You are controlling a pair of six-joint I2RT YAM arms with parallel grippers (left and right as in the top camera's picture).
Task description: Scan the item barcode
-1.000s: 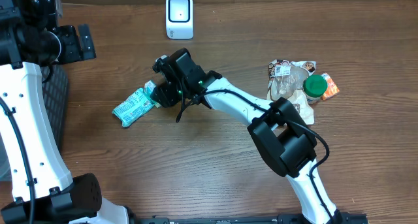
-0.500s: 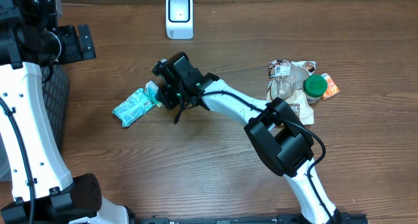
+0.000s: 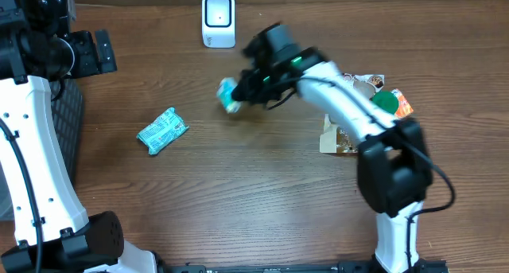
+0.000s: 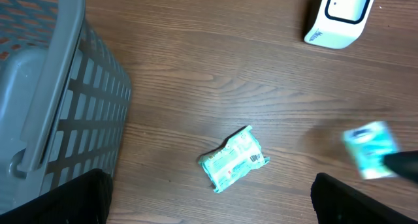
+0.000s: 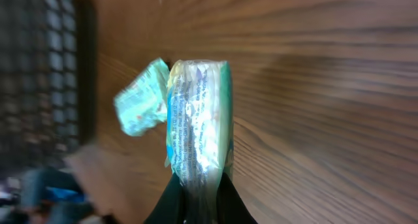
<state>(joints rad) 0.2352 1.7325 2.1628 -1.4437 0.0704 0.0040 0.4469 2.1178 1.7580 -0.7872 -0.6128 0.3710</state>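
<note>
I had the right gripper [image 3: 240, 94] — jaws clamped on a teal packet [image 3: 229, 95] — near the scanner [image 3: 218, 20]; left gripper [image 4: 209, 198] jaws stood wide, empty.

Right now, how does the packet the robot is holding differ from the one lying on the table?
The held packet is pinched in the right end effector, apparently raised; the loose packet lies flat on the table, untouched. The held packet is nearer the scanner; the loose packet is closer to the basket. The loose packet shows a barcode facing up; the held packet's is not visible. Both are teal, crinkly wrappers.
</note>
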